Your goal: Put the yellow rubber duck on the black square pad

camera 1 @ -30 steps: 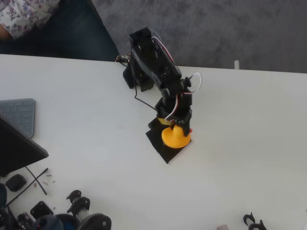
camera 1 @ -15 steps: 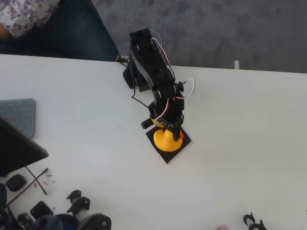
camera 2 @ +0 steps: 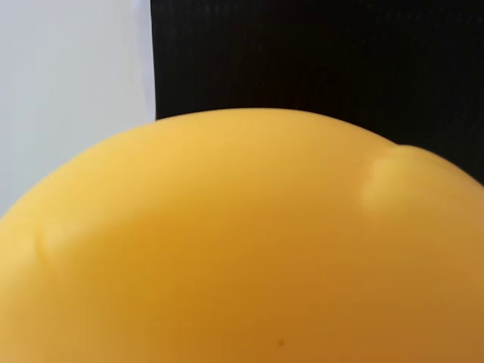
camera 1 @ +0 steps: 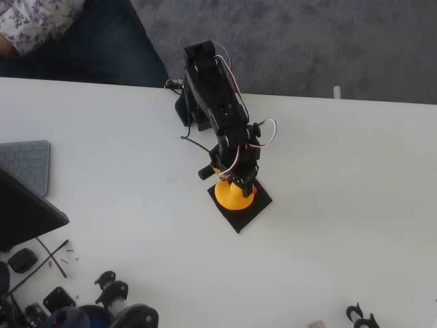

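From above, the black arm (camera 1: 215,96) reaches out from the far edge of the white table (camera 1: 341,171) and bends down over the black square pad (camera 1: 249,208), which lies turned like a diamond near the middle of the table. The yellow rubber duck (camera 1: 229,195) is on the pad's upper left part, with a bit of red-orange showing at its right side. The claw (camera 1: 239,183) hangs right over the duck and covers its top; from this height I cannot tell whether the claw grips the duck or has let go. White and red wires loop off the wrist. At the left edge lie a grey keyboard (camera 1: 26,164) and a dark slanted slab (camera 1: 24,212), and small black parts (camera 1: 113,307) are scattered along the near edge. A person in a flowered top (camera 1: 31,20) sits behind the table's far left corner.

From the wrist, the duck (camera 2: 242,249) bulges up close, smooth yellow-orange with two soft bumps. Behind it is the black pad (camera 2: 318,60), and a strip of white table (camera 2: 68,83) shows to the left.
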`<act>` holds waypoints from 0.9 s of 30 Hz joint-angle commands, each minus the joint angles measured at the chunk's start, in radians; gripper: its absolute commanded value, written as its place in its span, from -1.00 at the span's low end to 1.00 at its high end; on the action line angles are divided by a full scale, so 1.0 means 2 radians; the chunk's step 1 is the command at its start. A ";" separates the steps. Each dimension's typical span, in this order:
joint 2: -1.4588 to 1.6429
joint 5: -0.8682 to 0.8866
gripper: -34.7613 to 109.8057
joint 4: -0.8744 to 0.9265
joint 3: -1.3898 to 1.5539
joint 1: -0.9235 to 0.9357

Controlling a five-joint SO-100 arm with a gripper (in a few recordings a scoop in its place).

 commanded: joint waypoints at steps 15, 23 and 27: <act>-0.026 0.002 -0.41 -0.048 0.018 -0.042; -0.021 0.002 -0.41 -0.050 0.051 -0.040; -0.024 0.002 -0.41 -0.050 0.052 -0.042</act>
